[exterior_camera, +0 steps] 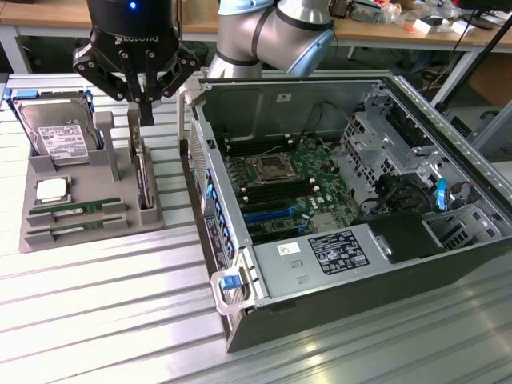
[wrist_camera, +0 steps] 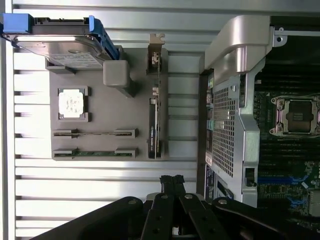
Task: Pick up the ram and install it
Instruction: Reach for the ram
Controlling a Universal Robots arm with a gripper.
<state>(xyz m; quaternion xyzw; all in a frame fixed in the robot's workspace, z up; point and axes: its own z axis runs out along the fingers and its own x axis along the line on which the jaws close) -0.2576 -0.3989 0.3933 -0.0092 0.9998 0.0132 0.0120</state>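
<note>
Two green ram sticks [exterior_camera: 76, 206] [wrist_camera: 95, 152] lie on edge in slots at the front of a grey holder tray [exterior_camera: 32, 172] [wrist_camera: 135, 107], in the exterior view's left. My black gripper [exterior_camera: 146, 112] [wrist_camera: 172, 181] hangs above the tray's right side, over a card [exterior_camera: 142, 172] [wrist_camera: 155, 120] standing on edge. Its fingers are shut together with nothing between them. It is well above the ram and off to the side of it. The open computer case [exterior_camera: 448, 136] lies on the exterior view's right, with the motherboard's memory slots [exterior_camera: 240, 172] beside the processor socket [exterior_camera: 268, 168].
On the tray also sit a silver hard drive [exterior_camera: 56, 132] [wrist_camera: 65, 47] in a blue frame and a small square processor chip [exterior_camera: 52, 190] [wrist_camera: 72, 104]. The case's side wall [exterior_camera: 204, 184] [wrist_camera: 232, 115] rises close beside the tray. All rests on a ribbed metal table [exterior_camera: 104, 304].
</note>
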